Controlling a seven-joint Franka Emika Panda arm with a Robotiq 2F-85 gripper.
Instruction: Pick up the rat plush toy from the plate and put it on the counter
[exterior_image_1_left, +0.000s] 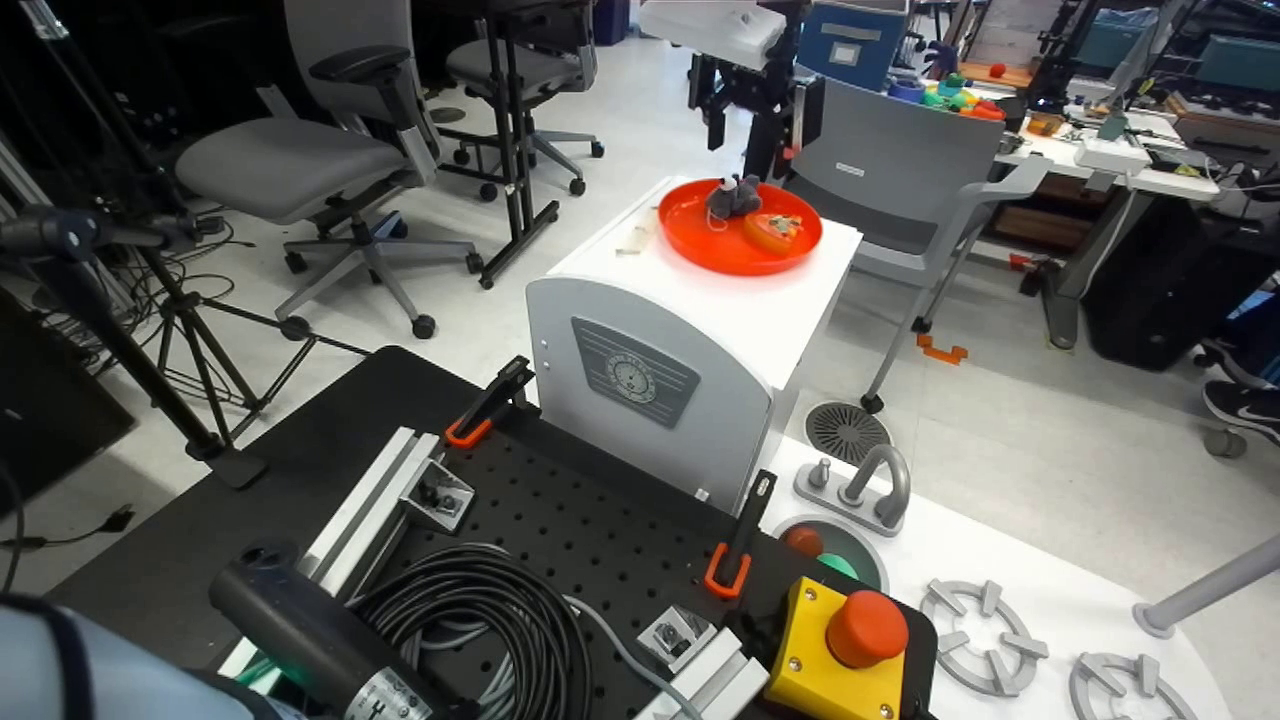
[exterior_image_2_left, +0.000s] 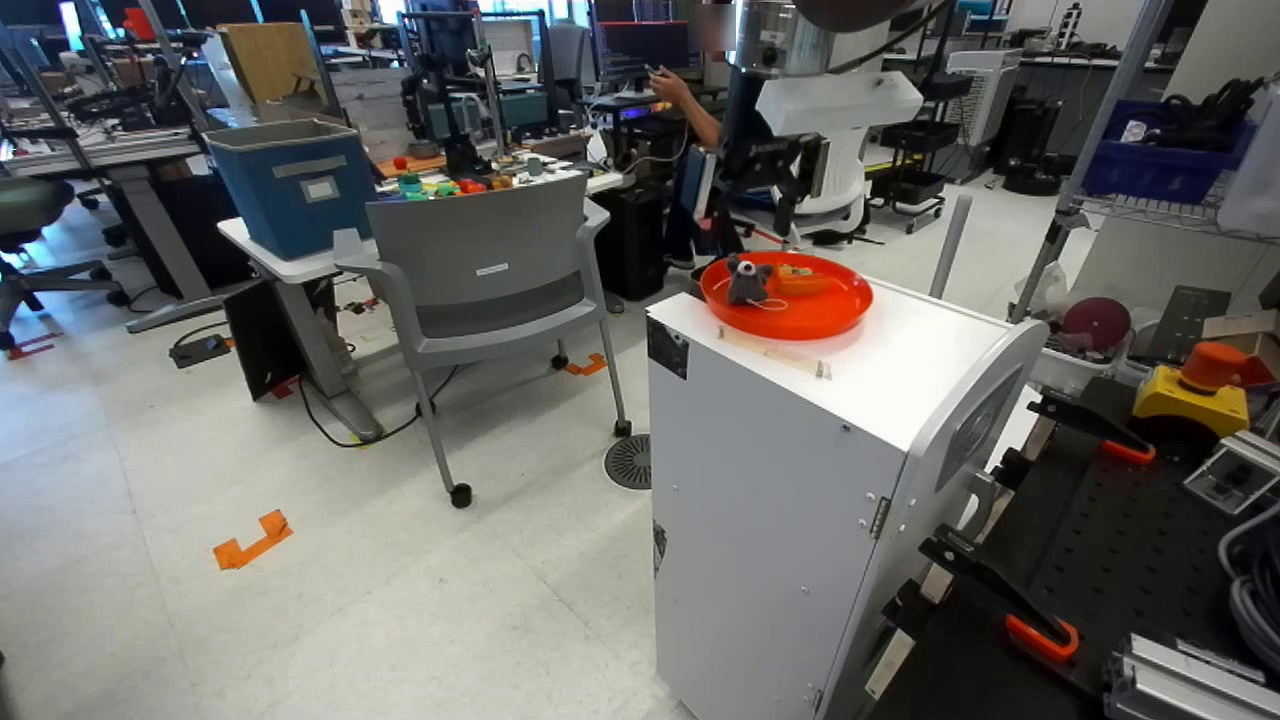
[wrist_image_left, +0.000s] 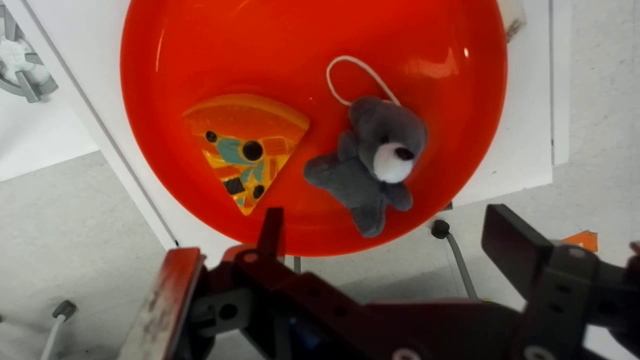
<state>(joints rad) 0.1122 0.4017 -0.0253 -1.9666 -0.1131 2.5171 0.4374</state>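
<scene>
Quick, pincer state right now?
Pincer: open, holding nothing; the rat plush toy lies on the plate.

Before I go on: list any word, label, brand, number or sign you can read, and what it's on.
No word or number is legible.
Swoosh-marked dark shoe: no lettering seen.
White box dial panel: too small to read.
Blue bin label: too blurred.
Grey chair label: too small.
Black cylinder label: too blurred.
Rat plush toy, orange plate: none seen.
</scene>
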